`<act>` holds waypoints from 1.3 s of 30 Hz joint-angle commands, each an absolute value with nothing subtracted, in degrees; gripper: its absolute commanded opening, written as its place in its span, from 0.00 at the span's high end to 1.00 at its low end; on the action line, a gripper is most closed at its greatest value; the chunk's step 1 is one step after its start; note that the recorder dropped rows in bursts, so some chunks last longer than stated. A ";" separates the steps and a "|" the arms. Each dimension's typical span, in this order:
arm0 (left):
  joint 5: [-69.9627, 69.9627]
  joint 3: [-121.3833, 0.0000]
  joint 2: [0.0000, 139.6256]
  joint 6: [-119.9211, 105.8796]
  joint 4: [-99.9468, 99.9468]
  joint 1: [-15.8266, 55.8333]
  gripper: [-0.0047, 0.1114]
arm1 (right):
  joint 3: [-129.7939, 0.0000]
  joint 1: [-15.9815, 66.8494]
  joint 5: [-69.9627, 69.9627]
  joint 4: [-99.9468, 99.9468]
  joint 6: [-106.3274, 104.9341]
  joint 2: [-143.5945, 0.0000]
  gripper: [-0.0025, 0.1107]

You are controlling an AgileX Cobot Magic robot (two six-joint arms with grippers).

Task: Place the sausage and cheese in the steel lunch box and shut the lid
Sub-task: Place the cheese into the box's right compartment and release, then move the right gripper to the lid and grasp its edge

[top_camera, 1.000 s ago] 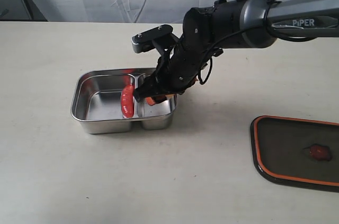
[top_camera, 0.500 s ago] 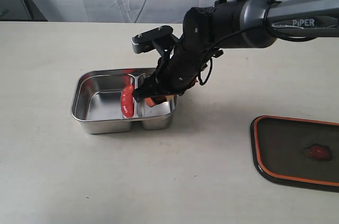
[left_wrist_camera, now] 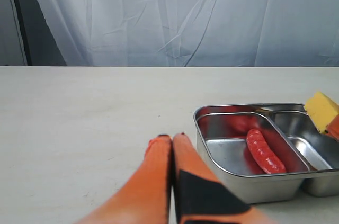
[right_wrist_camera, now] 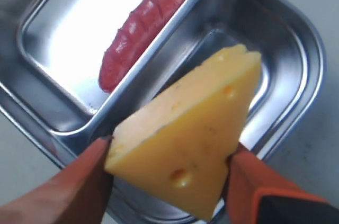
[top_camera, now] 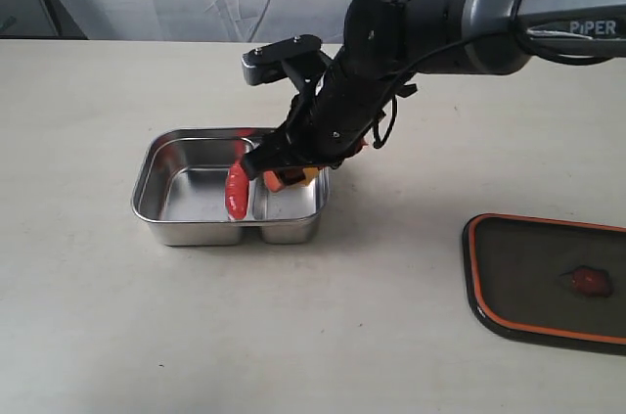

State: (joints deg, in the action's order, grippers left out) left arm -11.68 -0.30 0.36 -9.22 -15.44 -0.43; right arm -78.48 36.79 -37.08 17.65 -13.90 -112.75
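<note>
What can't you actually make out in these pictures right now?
Right wrist view: the cheese covers much of the smaller compartment of the steel lunch box.
Left wrist view: the picture's right edge cuts off the cheese and that compartment.
Exterior view: the lid runs past the right edge, and the right arm hides most of the cheese.

Left jaws together — right jaws clamped wide

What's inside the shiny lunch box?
The red sausage lies in the bigger compartment of the lunch box. The smaller one looks bare where visible, but the cheese, pinched in the right gripper above it, covers part of its floor.
</note>
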 commanded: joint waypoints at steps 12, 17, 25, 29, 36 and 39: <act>-10.87 0.00 0.00 -9.27 -15.37 -0.49 0.96 | -77.15 36.65 -56.76 1.08 2.01 -101.09 0.41; -10.87 0.00 0.00 -9.27 -15.37 -0.49 0.96 | -60.71 34.07 -54.10 -5.16 8.82 -97.43 0.47; -10.87 0.00 0.00 -9.27 -15.37 -0.49 0.96 | -46.93 32.61 -45.02 -3.19 12.95 -97.43 0.47; -10.87 0.00 0.00 -9.27 -15.37 -0.49 0.96 | -44.07 32.61 -40.45 -2.89 13.85 -97.54 0.47; -10.87 0.00 0.00 -9.27 -15.37 -0.49 0.96 | -42.96 32.61 -37.55 -5.03 16.66 -99.55 0.47; -10.87 0.00 0.00 -9.27 -15.37 -0.49 0.96 | -42.96 32.61 -36.47 -5.52 16.66 -100.58 0.47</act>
State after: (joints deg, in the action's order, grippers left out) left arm -11.68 -0.30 0.36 -9.22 -15.44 -0.43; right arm -43.23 32.87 -37.84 -4.48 16.34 -99.77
